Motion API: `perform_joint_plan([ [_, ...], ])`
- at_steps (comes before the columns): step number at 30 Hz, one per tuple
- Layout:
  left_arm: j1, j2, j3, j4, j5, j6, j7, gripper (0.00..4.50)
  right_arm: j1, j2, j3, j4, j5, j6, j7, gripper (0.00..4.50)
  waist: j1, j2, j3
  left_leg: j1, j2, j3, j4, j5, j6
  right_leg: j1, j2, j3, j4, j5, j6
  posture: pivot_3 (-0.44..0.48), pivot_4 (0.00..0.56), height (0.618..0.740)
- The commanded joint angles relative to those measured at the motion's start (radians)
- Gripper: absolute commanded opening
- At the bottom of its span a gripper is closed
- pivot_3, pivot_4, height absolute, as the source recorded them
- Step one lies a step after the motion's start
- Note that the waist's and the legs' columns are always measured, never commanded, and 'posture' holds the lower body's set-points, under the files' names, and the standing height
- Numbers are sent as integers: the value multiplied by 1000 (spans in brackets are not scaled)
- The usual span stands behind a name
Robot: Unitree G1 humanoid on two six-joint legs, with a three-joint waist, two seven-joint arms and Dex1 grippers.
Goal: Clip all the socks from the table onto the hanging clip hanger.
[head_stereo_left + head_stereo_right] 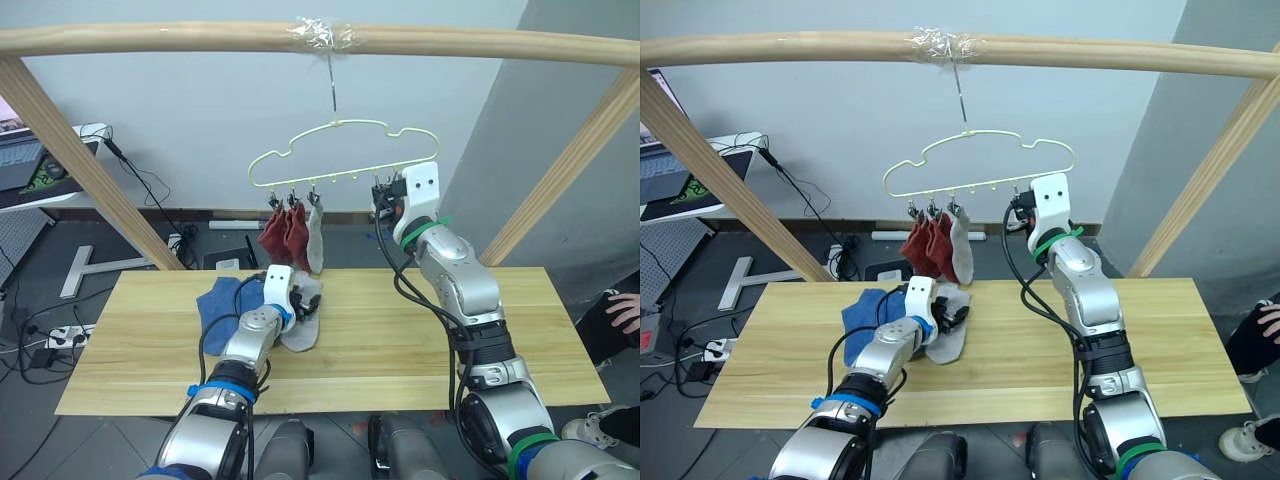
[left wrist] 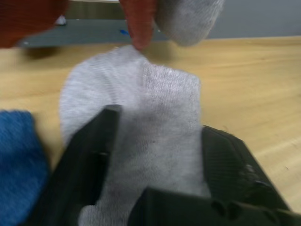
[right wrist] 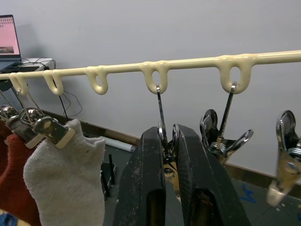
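Note:
The pale clip hanger [image 1: 345, 150] hangs by its hook from the wooden pole. Two rust red socks [image 1: 283, 236] and a light grey sock [image 1: 316, 240] hang from its left clips. Blue socks [image 1: 224, 302] lie in a heap on the table [image 1: 480, 330]. Beside them lies another grey sock [image 2: 155, 103]. My left gripper [image 2: 157, 155] is low over this sock, open, one finger on each side of it. My right gripper [image 3: 168, 136] is raised to the hanger's bottom bar and shut on a metal clip [image 3: 162, 108]. Empty clips [image 3: 221, 139] hang beside it.
Slanted wooden poles [image 1: 70, 150] of the frame stand at both sides of the table. A laptop [image 1: 22, 160] sits on a desk at far left, with cables on the floor. A person's hand [image 1: 625, 308] shows at the right edge.

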Motion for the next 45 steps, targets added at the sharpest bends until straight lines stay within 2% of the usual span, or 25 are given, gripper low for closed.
perform_joint_plan([
  [1, 61, -11, -42, -47, 10, 39, -56, 1850, -2, -9, -13, -42, 6, -3, 0, 34, 0, 0, 0, 0, 0, 0, 0, 0, 0, 1, 0, 0, 0, 0, 0, 44, 174, 740],
  [5, 102, -4, -81, -117, 30, 41, -89, 630, -7, -18, -15, -35, 11, 1, 11, 34, 0, 0, 0, 1, 0, 0, 0, 0, 0, 2, 0, 1, 0, 0, 0, 47, 178, 740],
  [7, 143, -7, -100, -214, 20, 58, -116, 27, -18, -33, -21, -30, 22, 15, 33, 34, -1, 0, 0, 1, 0, 1, 0, 0, 0, 2, 0, 1, 0, 0, 0, 46, 179, 740],
  [13, 227, -9, -113, -501, -40, 28, -189, 27, -70, -49, -102, -37, 135, 172, 57, 34, 1, 0, 0, 0, 1, -1, 0, 0, 0, 1, 0, 3, -1, 0, 0, 42, 180, 740],
  [19, 198, 35, -134, -637, 33, -232, -164, 27, -170, -29, -270, -34, 317, 492, -23, 34, 1, 0, 0, 1, 1, -1, 0, 0, 0, 1, 0, 4, 0, 0, 0, 38, 188, 740],
  [21, 177, 81, -189, -644, 126, -381, -168, 27, -206, -28, -316, -23, 367, 569, -40, 34, 2, 0, 0, 0, 1, -1, 0, 0, 1, 1, 0, 4, -1, 0, 0, 38, 188, 740],
  [23, 162, 66, -183, -635, 128, -411, -138, 27, -227, -38, -327, -19, 392, 612, -37, 34, 2, 1, 0, -1, 0, 0, 0, 0, 1, 1, 0, 4, -2, 0, 0, 38, 188, 740],
  [31, 92, 22, -177, -564, 154, -464, -65, 27, -264, -35, -397, -40, 503, 814, -54, 34, 0, 1, 0, -4, 1, -1, -1, 0, 2, -2, 0, 3, -2, 0, 0, 33, 181, 740],
  [45, 54, 4, -144, -505, 112, -491, -42, 27, -282, -38, -437, -53, 557, 881, -103, 34, -2, 1, 0, -4, 0, 0, -1, 0, 2, -2, 0, 3, -2, 0, 0, 26, 180, 740],
])
